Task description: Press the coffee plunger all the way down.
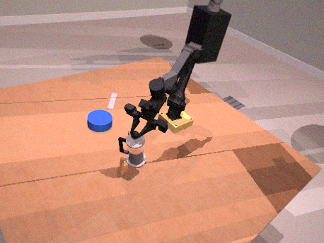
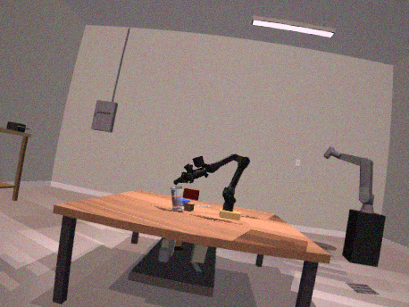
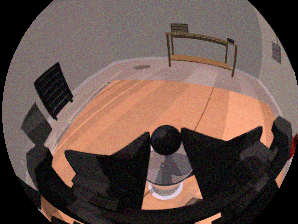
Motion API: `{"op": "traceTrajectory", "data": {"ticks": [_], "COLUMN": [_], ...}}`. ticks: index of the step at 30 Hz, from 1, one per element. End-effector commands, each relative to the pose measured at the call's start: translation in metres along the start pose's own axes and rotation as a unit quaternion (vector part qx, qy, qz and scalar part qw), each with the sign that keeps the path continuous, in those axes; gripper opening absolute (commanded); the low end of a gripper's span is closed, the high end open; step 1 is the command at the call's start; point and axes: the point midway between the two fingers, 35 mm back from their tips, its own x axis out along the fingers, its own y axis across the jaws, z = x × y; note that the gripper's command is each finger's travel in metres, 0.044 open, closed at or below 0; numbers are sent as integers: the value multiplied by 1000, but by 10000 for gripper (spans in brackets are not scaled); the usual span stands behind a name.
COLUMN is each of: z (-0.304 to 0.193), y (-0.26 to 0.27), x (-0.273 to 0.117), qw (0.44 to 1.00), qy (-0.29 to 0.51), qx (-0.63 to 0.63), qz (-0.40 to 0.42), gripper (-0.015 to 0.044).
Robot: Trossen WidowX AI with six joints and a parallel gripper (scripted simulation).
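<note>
Gripper (image 3: 166, 156) clamps plunger knob (image 3: 166, 139); press (image 1: 136, 152) upright; rod hidden

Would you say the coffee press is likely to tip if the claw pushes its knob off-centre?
Probably yes: the press looks tall on a narrow base, and the claw grips the knob at the very top. Its side handle may add slight imbalance. The clear wall looks fragile.
</note>
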Motion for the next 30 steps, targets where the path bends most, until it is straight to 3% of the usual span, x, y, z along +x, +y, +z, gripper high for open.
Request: {"op": "traceTrajectory", "data": {"ticks": [1, 5, 17, 23, 30], "z": [0, 0, 0, 8, 45], "y": [0, 0, 0, 1, 4], "x": [0, 0, 0, -10, -78], "qw": [1000, 1000, 1000, 1000, 1000], "qy": [1, 1, 1, 2, 12], "qx": [0, 0, 0, 0, -2], "qz": [0, 0, 0, 0, 3], "gripper": [130, 130, 440, 440, 440]}}
